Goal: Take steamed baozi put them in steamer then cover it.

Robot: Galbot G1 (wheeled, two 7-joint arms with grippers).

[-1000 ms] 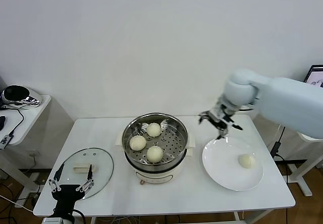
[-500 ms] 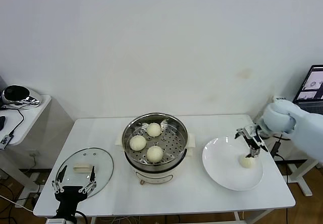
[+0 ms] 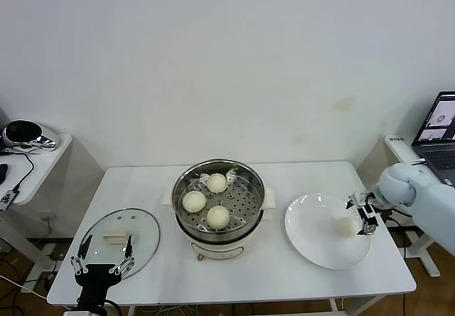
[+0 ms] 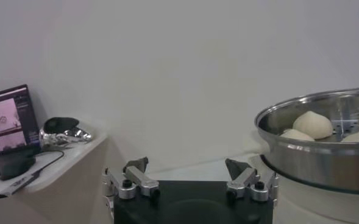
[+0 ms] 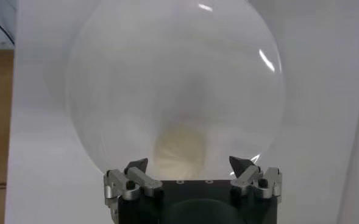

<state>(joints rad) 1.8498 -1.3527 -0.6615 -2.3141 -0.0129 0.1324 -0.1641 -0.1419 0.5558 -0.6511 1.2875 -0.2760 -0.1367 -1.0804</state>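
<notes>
Sitting on the white plate (image 3: 323, 248) at the counter's (image 3: 284, 280) three o'clock side is the last steamed baozi (image 3: 346, 225), with the right hand (image 3: 364, 215) just beside it, fingers (image 5: 243, 165) spread apart around nothing (it may be touching the bun, though the head view is too small to tell). Three more buns (image 3: 207, 201) lie in the steamer (image 3: 219, 206) at centre. The cover (image 3: 119, 234) rests flat at eight o'clock, the left hand (image 3: 101, 262) hovering at its near edge, fingers apart.
</notes>
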